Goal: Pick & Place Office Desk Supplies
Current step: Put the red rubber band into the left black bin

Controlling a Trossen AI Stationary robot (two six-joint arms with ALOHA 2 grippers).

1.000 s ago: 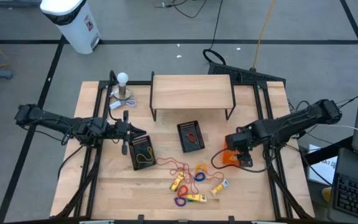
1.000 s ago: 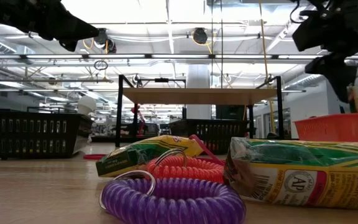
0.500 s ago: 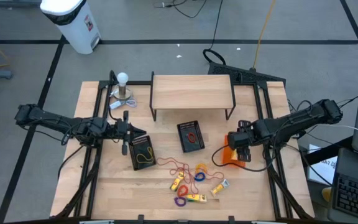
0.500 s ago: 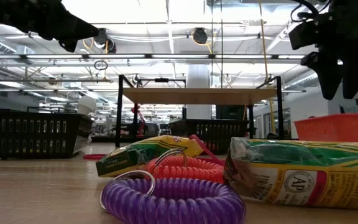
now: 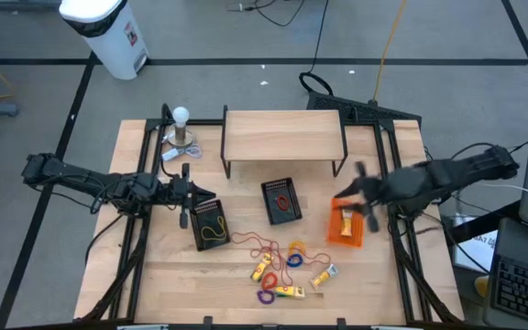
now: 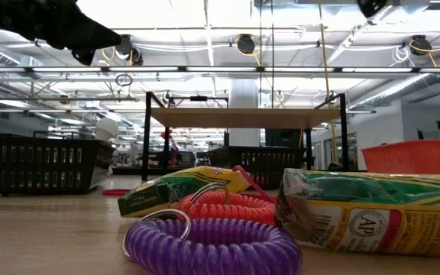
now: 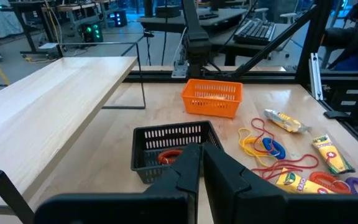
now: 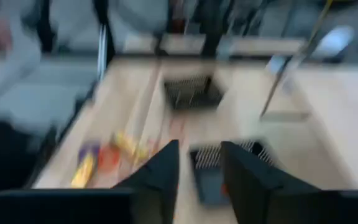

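1. The left gripper [image 5: 184,194] is hanging over the table's [image 5: 246,275] left side, jaws pressed shut with nothing between them.
2. Just beyond those jaws a black basket [image 5: 210,223] is sitting with a yellow loop [image 5: 213,231] lying in it.
3. Farther ahead of the left jaws a second black basket [image 7: 169,144] is holding a red loop [image 7: 170,155], and past it the orange basket [image 7: 212,98] is standing.
4. The right gripper [image 5: 360,194] is showing only as a motion smear above the orange basket, and its wrist view is smeared too.
5. In that wrist view the two dark fingers [image 8: 160,168] are standing with a gap between them and nothing visible in the gap; whether they are open or shut, I cannot tell.
6. A yellow packet [image 5: 346,220] is lying inside the orange basket, just under the right jaws.
7. The rest of the supplies are lying loose well to the side of both grippers: a thin red loop [image 5: 262,243], a blue loop [image 5: 294,260], a purple coil [image 5: 266,297] and yellow packets [image 5: 289,291].
8. In the low view the purple coil and a packet [image 6: 373,210] are filling the foreground, touching.
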